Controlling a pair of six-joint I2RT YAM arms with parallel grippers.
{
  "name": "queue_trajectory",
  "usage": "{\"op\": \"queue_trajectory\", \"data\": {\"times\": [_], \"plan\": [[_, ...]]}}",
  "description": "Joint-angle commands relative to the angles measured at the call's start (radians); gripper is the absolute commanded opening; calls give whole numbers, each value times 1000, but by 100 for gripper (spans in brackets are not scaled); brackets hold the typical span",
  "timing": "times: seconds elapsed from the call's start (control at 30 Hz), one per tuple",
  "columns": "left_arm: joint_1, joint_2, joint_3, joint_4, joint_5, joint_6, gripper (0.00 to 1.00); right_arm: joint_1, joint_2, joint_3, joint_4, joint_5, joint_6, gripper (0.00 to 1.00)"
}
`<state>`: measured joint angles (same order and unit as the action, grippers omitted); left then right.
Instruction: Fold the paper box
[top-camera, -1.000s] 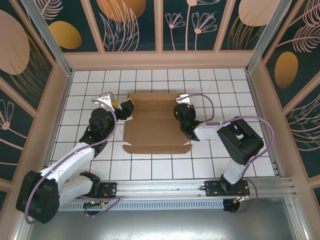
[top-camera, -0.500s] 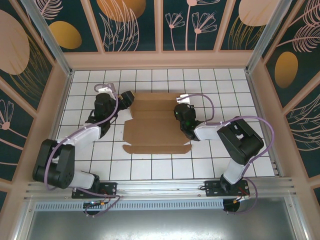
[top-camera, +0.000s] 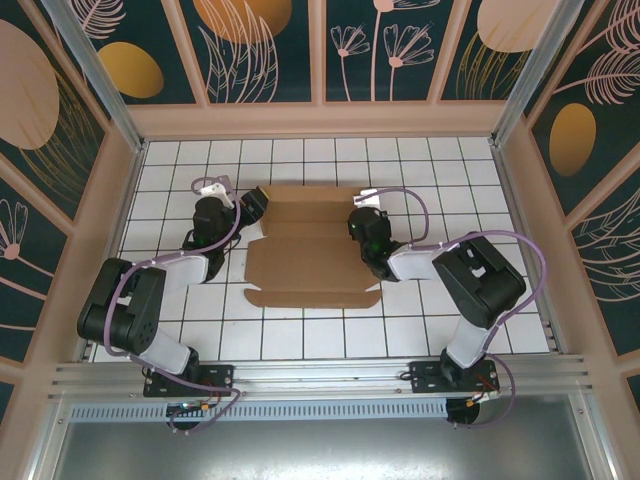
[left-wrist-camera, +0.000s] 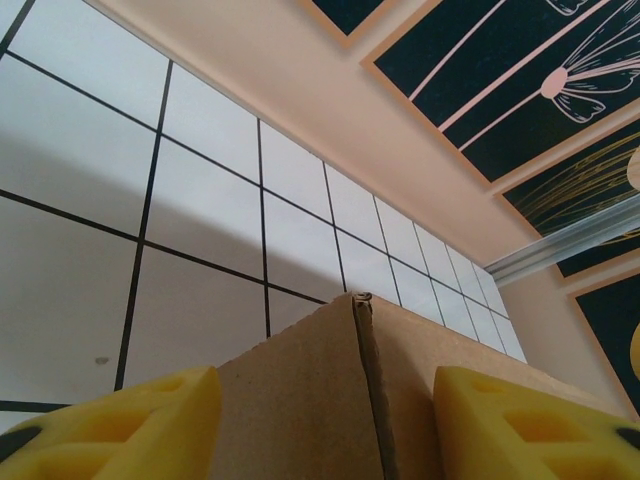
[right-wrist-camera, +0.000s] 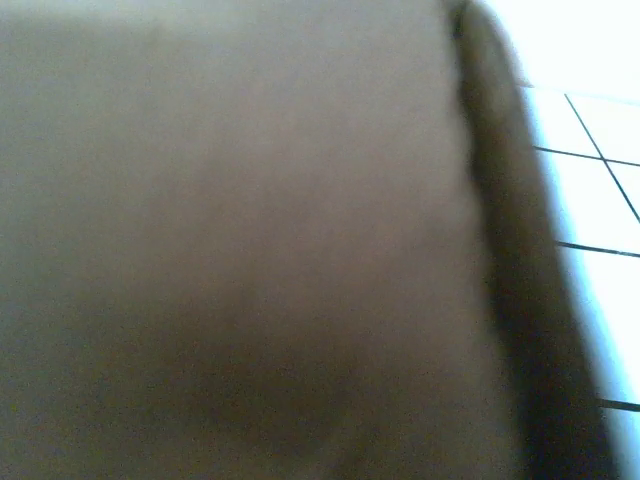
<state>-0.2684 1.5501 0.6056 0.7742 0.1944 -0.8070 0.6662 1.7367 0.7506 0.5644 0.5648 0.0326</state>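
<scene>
— where is the box?
— the flat brown cardboard paper box (top-camera: 315, 255) lies mid-frame on the white tiled worktop (top-camera: 300, 340), crease lines up.
— and the left gripper (top-camera: 252, 207)?
— at the sheet's upper left corner. in its wrist view the yellow fingers (left-wrist-camera: 110, 425) show jaws spread, with a raised cardboard corner between them.
— the right gripper (top-camera: 358, 222)?
— at the sheet's right edge. its wrist view is blurred brown card, so i cannot tell how those jaws stand.
</scene>
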Motion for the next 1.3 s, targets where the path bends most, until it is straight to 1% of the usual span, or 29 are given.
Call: {"op": "queue_trajectory", "data": {"times": [0.0, 0.07, 0.1, 0.13, 0.23, 0.33, 0.4, 0.47, 0.6, 0.67, 0.7, 0.77, 0.93, 1.07, 1.17, 1.27], "plan": [[8, 25, -5, -161, -44, 30, 55, -5, -61, -26, -28, -72, 8, 40], [8, 19, 11, -198, -56, 44, 54, -5, -109, -42, -17, -108, 20, 56], [8, 15, 15, -207, -60, 49, 54, -5, -145, -53, -11, -133, 24, 66], [8, 14, 17, -213, -63, 52, 54, -7, -176, -66, 4, -160, 26, 73], [9, 16, 25, -226, -67, 58, 54, -10, -265, -121, 63, -246, 22, 85], [9, 27, 29, -220, -57, 53, 54, -26, -337, -152, 89, -350, 32, 90], [9, 34, 33, -220, -50, 54, 53, -48, -374, -161, 100, -401, 56, 91], [9, 35, 33, -220, -49, 55, 53, -70, -395, -156, 93, -416, 80, 93], [8, 33, 36, -222, -44, 67, 53, -102, -389, -110, 26, -380, 111, 94], [9, 34, 37, -222, -43, 71, 53, -113, -393, -103, 25, -373, 135, 93], [9, 34, 39, -222, -41, 72, 53, -114, -398, -101, 26, -381, 157, 92], [9, 37, 40, -221, -38, 72, 53, -154, -398, -81, 12, -408, 193, 90], [8, 41, 39, -218, -36, 72, 53, -185, -347, 35, -130, -375, 242, 87], [8, 42, 40, -215, -32, 69, 53, -204, -269, 128, -252, -344, 245, 87], [8, 39, 40, -214, -33, 69, 53, -214, -217, 159, -295, -356, 242, 86], [9, 36, 38, -213, -35, 71, 53, -218, -175, 154, -294, -376, 250, 84]]}}
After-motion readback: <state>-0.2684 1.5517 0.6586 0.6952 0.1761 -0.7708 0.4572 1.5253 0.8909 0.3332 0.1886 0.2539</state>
